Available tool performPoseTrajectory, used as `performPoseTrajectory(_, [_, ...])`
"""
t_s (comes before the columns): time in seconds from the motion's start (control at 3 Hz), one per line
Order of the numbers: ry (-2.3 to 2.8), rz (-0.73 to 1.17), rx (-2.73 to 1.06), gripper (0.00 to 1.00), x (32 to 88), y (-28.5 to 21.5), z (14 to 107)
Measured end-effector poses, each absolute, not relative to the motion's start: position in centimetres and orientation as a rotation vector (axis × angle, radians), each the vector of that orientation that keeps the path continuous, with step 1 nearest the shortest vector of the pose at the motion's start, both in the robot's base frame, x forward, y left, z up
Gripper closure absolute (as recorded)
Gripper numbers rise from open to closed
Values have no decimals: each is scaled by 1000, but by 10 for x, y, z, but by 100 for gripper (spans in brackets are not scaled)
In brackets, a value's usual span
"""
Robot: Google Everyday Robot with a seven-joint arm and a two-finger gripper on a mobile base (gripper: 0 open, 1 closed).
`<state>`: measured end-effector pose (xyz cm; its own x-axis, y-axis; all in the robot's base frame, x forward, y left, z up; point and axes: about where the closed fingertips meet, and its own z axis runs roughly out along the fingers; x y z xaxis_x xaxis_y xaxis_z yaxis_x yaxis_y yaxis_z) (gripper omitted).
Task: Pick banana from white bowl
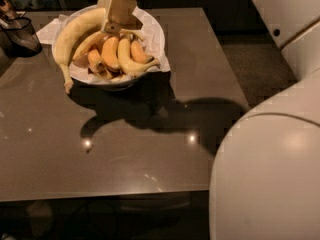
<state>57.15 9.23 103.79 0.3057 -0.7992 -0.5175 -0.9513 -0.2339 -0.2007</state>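
Observation:
The white bowl (156, 32), lined with crinkled white paper, stands at the back left of the dark table. The long pale-yellow banana (67, 40) lies curved along the bowl's left rim, its brownish tip hanging over the front edge. Several short orange-yellow bananas (114, 55) fill the middle of the bowl. My gripper (119, 13) hangs over the back middle of the bowl, just above the short bananas and to the right of the long banana. Its top is cut off by the frame.
A dark see-through container (21, 35) stands at the table's far left, next to the bowl. The dark glossy table (125, 149) stretches toward the front. My white arm and body (272, 169) fill the right side of the view.

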Motion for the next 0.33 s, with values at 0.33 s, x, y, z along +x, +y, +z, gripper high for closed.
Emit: performPoseTrajectory(0.33, [1548,404,-2101,100,559,93,1046])
